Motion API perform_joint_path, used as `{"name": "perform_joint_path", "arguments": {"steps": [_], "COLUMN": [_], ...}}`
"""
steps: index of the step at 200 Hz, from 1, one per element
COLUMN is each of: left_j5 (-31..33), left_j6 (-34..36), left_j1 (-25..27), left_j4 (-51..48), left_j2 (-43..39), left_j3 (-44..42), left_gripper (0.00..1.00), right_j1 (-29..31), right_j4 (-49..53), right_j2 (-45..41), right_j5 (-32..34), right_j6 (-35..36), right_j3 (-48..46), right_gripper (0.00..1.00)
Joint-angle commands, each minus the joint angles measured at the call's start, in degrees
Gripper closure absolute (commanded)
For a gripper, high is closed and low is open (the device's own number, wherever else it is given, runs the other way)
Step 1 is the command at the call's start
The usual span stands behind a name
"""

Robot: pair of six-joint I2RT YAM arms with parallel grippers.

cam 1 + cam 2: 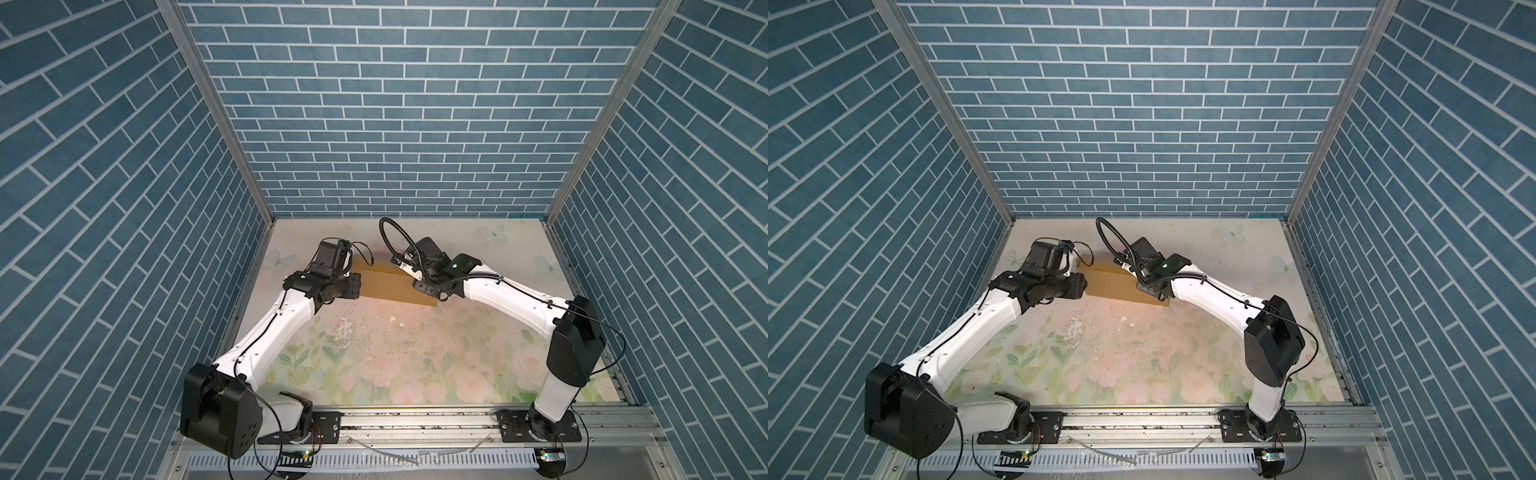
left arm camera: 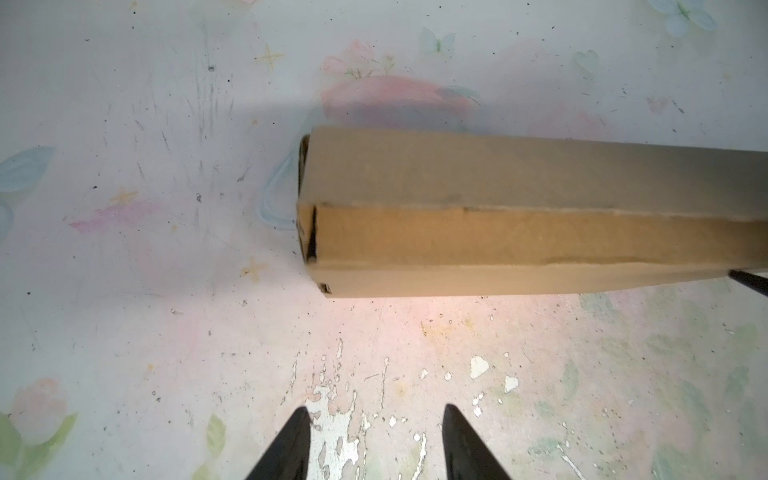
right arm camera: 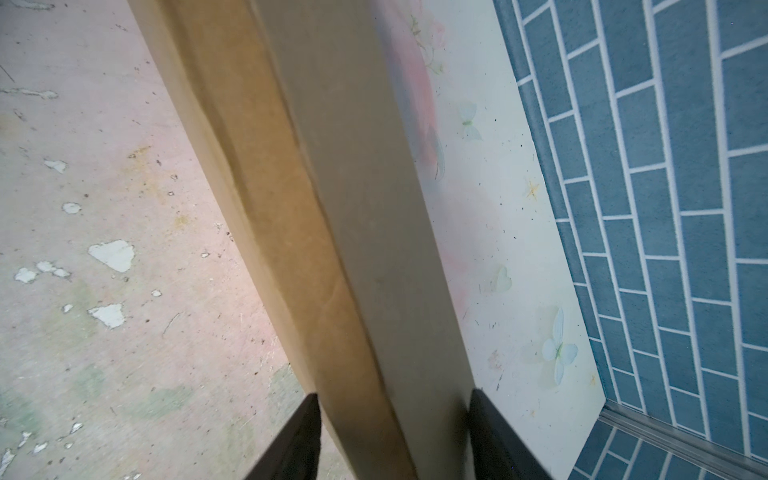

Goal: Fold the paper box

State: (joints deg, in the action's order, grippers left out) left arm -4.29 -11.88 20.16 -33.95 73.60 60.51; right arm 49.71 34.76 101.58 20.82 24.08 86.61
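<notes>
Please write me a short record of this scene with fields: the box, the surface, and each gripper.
Object: plain brown cardboard box, folded shut, held up above the table
Surface: floral-printed table, print worn off in patches
Left gripper: open, empty, apart from the box's near end
Right gripper: closed on the box's other end, one finger on each side
Task state: the box looks fully folded
</notes>
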Motion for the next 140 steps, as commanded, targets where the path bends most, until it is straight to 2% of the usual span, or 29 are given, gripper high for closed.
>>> {"name": "perform_joint_path", "arguments": {"steps": [1,34,55,108,125,140], "left_j5": [-2.19,-1.86,-2.44,-15.54,-19.52,-20.52], "left_j6": [1.83,1.84,0.36,-6.61,-9.2,-10.53], "left_j1": [-0.04,-0.38,-2.45,-13.65,-15.01,-15.07], "left_j4": [-2.74,-4.04,-3.73,6.0,11.03,14.28], "left_j2": [-2.41,-6.1,-8.37,-8.24,-5.77,-3.42], "left_j3": [-0.46,-0.66,-0.66,-3.4,-3.78,-3.24], "left_gripper": [0.46,0.43,0.43,0.42,0.42,0.42], "right_j1": [-0.51,-0.46,-0.52,-0.66,-0.58,-0.66], "right_j4": [3.47,3.56,3.73,3.37,2.63,2.28], "right_j2": [1.91,2.13,2.14,1.19,0.79,0.64], "right_j5": [-0.65,-0.87,-0.51,0.22,0.46,0.1], "right_j6": [-2.79,-2.79,-2.63,-2.61,-2.85,-3.15], "right_j3": [1.88,2.18,2.47,1.45,0.53,0.06], "right_gripper": [0.44,0.44,0.44,0.4,0.39,0.38]}}
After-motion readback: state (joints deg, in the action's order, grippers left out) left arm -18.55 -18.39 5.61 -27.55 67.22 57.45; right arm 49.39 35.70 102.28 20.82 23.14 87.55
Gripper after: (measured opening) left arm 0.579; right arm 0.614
